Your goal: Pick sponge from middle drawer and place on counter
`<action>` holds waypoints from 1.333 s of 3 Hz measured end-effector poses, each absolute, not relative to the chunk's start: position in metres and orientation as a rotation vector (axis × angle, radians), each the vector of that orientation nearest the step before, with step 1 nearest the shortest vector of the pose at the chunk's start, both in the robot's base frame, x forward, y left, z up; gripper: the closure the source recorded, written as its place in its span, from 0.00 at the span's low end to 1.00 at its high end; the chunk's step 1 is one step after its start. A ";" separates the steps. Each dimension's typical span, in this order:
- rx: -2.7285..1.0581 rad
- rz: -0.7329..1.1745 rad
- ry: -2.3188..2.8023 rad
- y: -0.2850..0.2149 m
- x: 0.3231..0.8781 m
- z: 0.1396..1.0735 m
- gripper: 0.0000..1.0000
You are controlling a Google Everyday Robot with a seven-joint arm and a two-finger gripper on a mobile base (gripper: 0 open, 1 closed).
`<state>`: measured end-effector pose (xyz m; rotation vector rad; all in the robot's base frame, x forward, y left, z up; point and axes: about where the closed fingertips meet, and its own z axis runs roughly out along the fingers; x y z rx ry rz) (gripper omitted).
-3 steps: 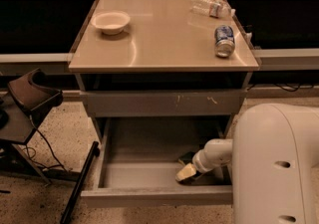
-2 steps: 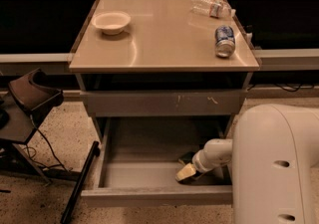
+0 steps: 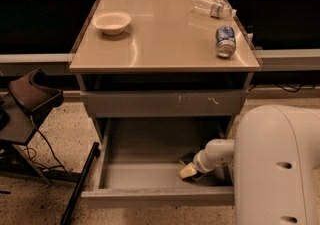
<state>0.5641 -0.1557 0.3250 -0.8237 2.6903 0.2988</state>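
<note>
The middle drawer (image 3: 155,196) is pulled open below the tan counter (image 3: 165,44). The sponge (image 3: 187,170), its yellow body showing with a dark part above it, lies in the drawer's right front area. My white arm reaches into the drawer from the right. My gripper (image 3: 196,167) is at the sponge, mostly hidden behind the arm's end and the sponge.
On the counter stand a white bowl (image 3: 112,21), a soda can (image 3: 225,40) and a plastic bottle (image 3: 212,6) lying down. A shut drawer front with pale scratches (image 3: 160,103) sits above the open drawer. A dark chair (image 3: 30,96) stands left. My white body (image 3: 277,164) fills the lower right.
</note>
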 end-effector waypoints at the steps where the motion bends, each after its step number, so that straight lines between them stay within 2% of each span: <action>1: -0.824 0.299 2.690 -0.156 0.564 0.334 0.66; 2: -0.824 0.299 2.690 -0.156 0.564 0.343 0.89; 3: -0.824 0.299 2.690 -0.156 0.564 0.348 1.00; 4: -0.797 0.266 2.634 -0.163 0.570 0.396 1.00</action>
